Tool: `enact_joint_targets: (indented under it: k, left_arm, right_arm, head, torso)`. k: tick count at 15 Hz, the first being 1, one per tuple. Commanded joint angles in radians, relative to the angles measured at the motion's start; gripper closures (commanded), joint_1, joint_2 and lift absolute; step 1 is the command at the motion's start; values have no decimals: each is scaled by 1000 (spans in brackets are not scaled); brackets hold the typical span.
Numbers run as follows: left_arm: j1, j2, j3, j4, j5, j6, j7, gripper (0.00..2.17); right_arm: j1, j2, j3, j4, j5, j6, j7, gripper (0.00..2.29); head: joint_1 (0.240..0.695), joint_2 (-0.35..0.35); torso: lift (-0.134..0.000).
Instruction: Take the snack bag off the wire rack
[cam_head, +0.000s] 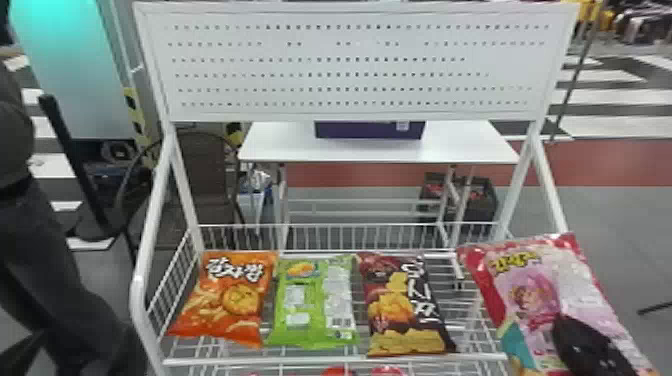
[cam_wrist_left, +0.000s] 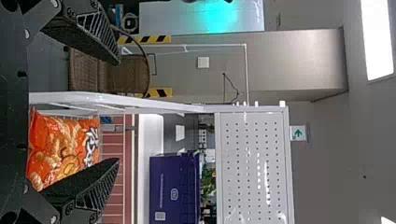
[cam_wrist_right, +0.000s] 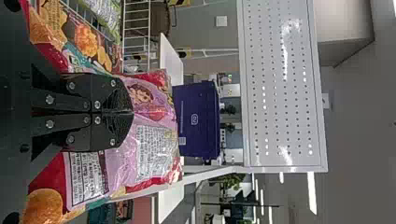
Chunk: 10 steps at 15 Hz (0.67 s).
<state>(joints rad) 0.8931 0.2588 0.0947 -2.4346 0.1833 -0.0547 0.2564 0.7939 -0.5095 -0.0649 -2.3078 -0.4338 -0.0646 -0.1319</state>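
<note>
The pink snack bag (cam_head: 530, 300) lay nearest the camera, at four o'clock in the head view, tilted, with the right tool (cam_head: 590, 345) clamped shut on it. It overlapped the near right corner of the white wire rack (cam_head: 137, 285); whether it touched the rack, I could not tell. On the rack, side by side, lay an orange bag (cam_head: 220, 300) toward half past seven, a green bag (cam_head: 312, 305) around six and a dark bag (cam_head: 407, 310) around five. At twelve o'clock rose a perforated panel (cam_head: 505, 65); beyond it, near one, a purple box (cam_head: 367, 131) sat on a white tabletop (cam_head: 280, 145). The left tool (cam_wrist_left: 116, 111) was spread wide and empty.
</note>
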Motion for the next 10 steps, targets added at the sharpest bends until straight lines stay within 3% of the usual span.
enact_joint_targets:
  k: [1, 10]
  left_arm:
    - [1, 5, 26, 5, 28, -7, 0, 164]
    - [0, 10, 28, 19, 39, -20, -3, 164]
  right_arm:
    - [53, -1, -39, -38, 0, 0, 0, 2132]
    - [107, 13, -69, -64, 6, 0, -5, 2132]
  head:
    - [499, 0]
    - [499, 0]
  torso:
    - [0]
    - [0]
